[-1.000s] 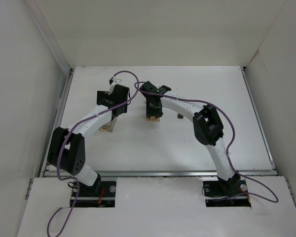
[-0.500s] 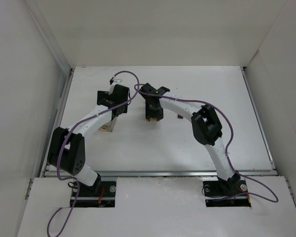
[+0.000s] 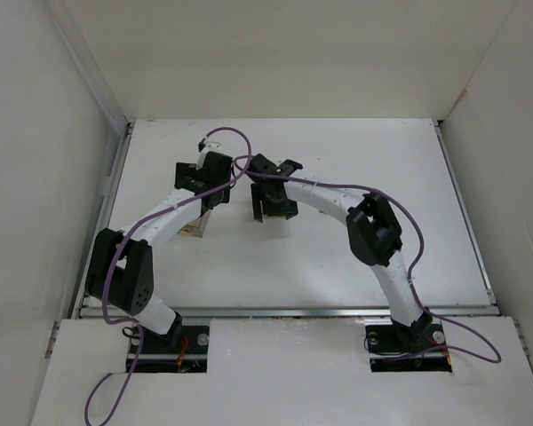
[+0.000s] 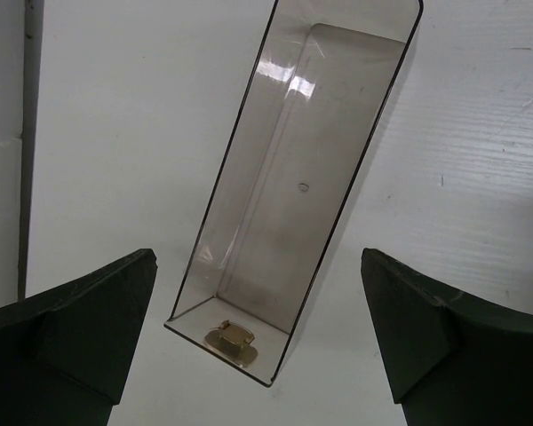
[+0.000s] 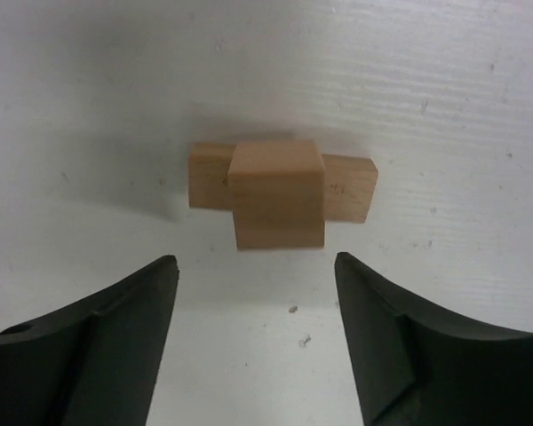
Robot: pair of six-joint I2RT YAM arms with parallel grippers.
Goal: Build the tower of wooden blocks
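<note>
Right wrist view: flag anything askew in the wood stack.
Nothing stands out. The squarish block sits centred and square to the longer block, both intact; whether on it or before it is unclear. The right claw is open, clear of both.

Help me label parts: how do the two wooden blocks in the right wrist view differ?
Shape: the upper block looks squat and nearly square, while the lower block is a longer oblong. Position: the upper block sits across the lower block's middle; the lower block lies on the table, its ends sticking out either side. Both are pale tan wood, ahead of the open right gripper.
</note>
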